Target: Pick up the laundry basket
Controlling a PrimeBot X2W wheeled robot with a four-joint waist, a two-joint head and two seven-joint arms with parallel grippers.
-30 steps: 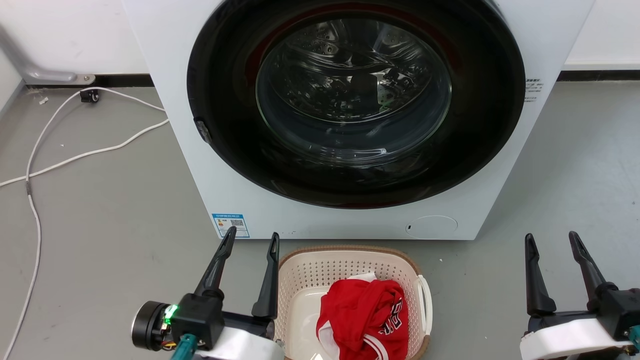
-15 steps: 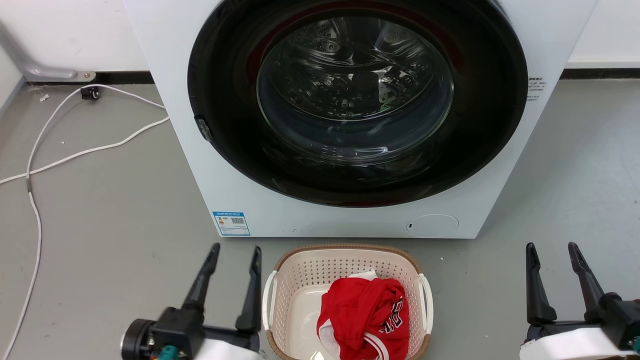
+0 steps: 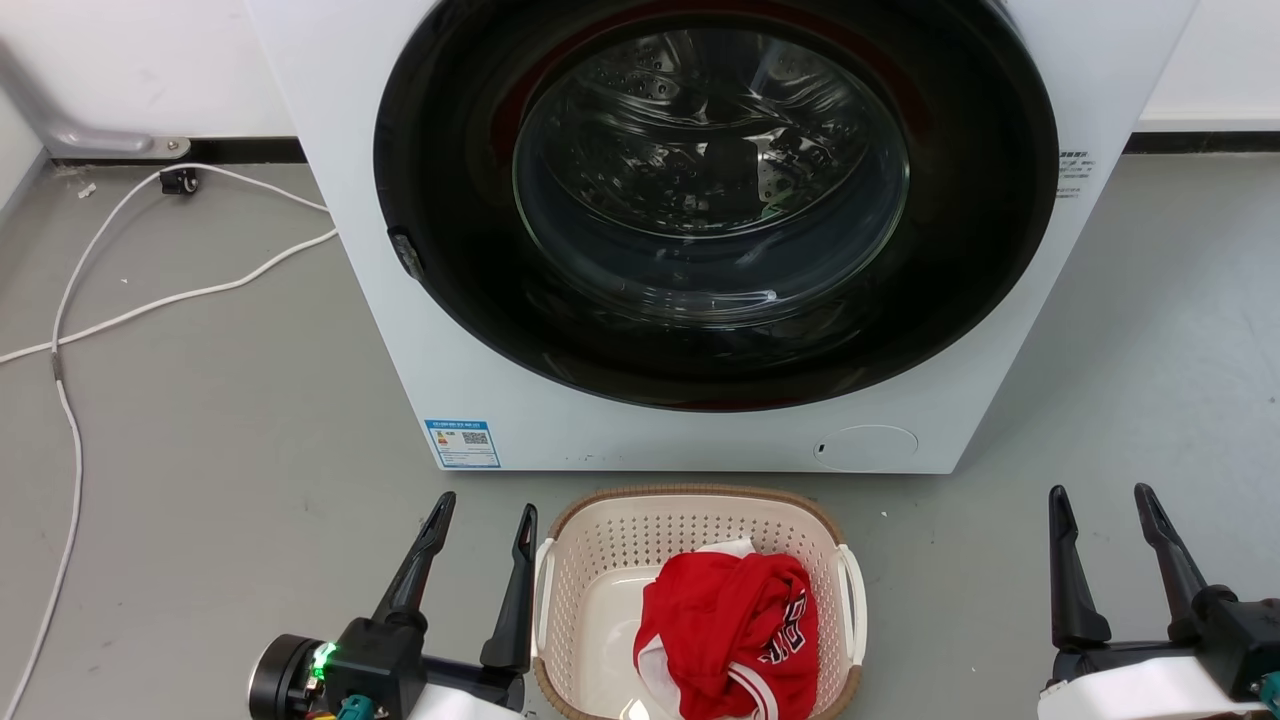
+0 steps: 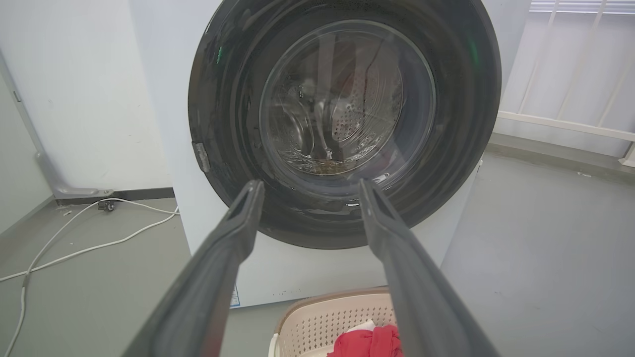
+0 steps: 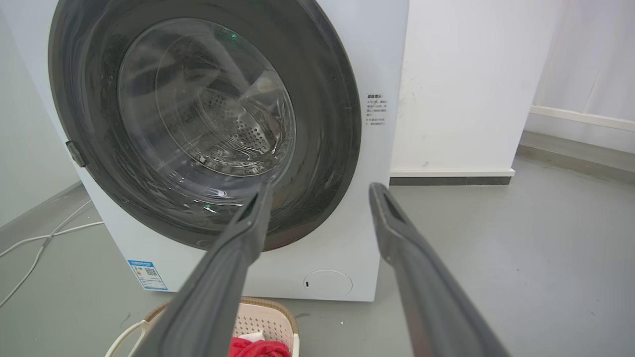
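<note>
Well to the left of the laundry basket (image 3: 690,535) a white cable (image 3: 57,372) trails over the grey floor (image 3: 220,450). Just left of the basket hangs the left hand (image 3: 486,505), its two dark fingers (image 3: 512,610) spread a moderate way apart with nothing between them; the inner one runs alongside the basket's left white handle (image 3: 541,600), and I cannot tell whether they touch. The basket itself sits on the floor, upright, a crumpled red garment (image 3: 735,630) lying in its right half. Just behind the basket stands the white washer (image 3: 620,440), its round door shut. Well to the right of the basket, clear of its right handle (image 3: 856,610), the right hand (image 3: 1098,495) is likewise parted and empty
</note>
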